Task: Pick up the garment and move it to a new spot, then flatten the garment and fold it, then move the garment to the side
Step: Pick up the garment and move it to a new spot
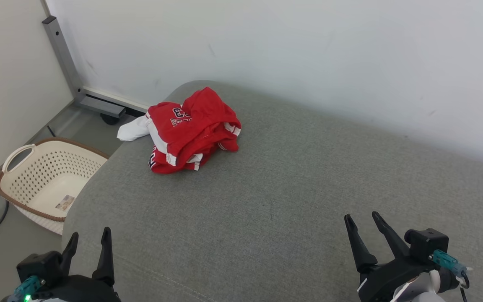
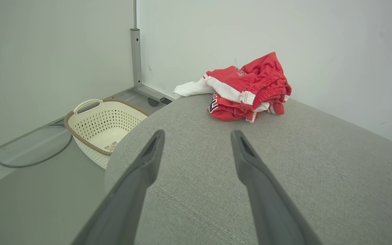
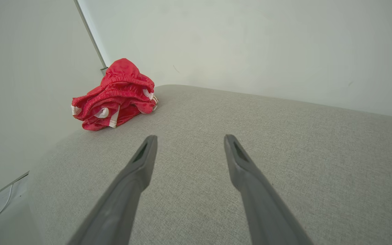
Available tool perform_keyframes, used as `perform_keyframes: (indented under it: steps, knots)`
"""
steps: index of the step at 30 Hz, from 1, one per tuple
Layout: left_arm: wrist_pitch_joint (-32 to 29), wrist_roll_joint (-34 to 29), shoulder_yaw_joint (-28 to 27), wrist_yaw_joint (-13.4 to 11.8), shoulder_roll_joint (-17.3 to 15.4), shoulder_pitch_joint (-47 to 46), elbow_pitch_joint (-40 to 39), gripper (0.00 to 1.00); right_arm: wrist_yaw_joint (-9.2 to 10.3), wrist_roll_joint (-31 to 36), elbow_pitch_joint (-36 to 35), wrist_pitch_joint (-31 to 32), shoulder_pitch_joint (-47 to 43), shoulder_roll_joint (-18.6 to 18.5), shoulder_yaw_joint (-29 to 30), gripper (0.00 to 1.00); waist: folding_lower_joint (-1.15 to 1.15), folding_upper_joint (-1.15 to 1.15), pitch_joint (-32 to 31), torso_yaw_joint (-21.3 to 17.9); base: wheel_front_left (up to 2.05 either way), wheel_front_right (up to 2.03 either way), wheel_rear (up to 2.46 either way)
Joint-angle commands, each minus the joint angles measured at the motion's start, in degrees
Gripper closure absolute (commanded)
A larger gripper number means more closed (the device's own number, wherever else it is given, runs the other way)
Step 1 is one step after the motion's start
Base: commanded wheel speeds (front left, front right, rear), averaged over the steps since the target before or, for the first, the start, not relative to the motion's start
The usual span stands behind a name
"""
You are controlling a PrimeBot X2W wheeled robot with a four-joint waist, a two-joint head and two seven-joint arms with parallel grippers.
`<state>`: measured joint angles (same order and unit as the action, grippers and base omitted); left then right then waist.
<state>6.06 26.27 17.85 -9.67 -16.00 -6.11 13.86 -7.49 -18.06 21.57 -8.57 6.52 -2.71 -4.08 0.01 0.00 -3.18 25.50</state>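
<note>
The garment point(image 1: 191, 131) is a red piece with white trim and dark numbers, lying crumpled in a heap at the far left corner of the grey cushioned surface point(image 1: 283, 197). A white part of it hangs over the left edge. The heap also lies ahead in the left wrist view as garment point(image 2: 250, 90) and, further left, in the right wrist view as garment point(image 3: 114, 97). My left gripper point(image 1: 90, 238) stands open at the near left edge. My right gripper point(image 1: 362, 219) stands open at the near right. Both are far from the heap and hold nothing.
A cream laundry basket point(image 1: 42, 184) with a brown rim stands on the floor left of the surface. A grey metal leg point(image 1: 63, 56) with a castor stands by the wall behind it. A white wall runs along the far side. A dark cable point(image 2: 32, 160) lies on the floor.
</note>
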Motion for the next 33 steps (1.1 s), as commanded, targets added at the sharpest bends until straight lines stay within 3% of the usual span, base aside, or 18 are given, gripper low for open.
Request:
perform_keyframes:
  steps: [1,7,17,27,33]
  knots:
    - [-0.1,0.3,0.1,-0.3,-0.4,-0.3,-0.1,0.0,0.0,-0.4,0.1,-0.3,0.2,-0.3,0.1,0.0,-0.01,0.0,0.2,0.4,0.0,0.0,0.0]
    - [-0.5,0.7,0.6,0.2,0.0,-1.1,0.5,0.0,0.0,-0.5,0.4,-0.4,0.0,-0.3,0.3,0.0,-0.01,0.0,0.4,1.3,0.0,0.0,0.0]
    - [-10.4,4.3,3.6,6.2,2.2,-13.9,7.5,0.0,0.0,0.7,-1.5,1.4,0.5,-0.3,0.4,0.0,-0.01,0.0,3.4,2.1,0.0,0.0,0.0]
    - [-20.6,4.9,6.2,10.7,3.6,-32.0,18.1,0.0,0.0,4.5,-7.3,6.0,1.2,-0.3,0.3,0.0,-0.01,0.0,10.0,-1.8,0.0,0.0,0.0]
    - [-28.4,4.8,8.0,13.1,2.7,-40.8,24.6,0.0,0.0,7.0,-12.5,9.6,0.0,-0.4,0.4,0.0,-0.01,0.0,13.6,-5.1,0.0,0.0,0.0]
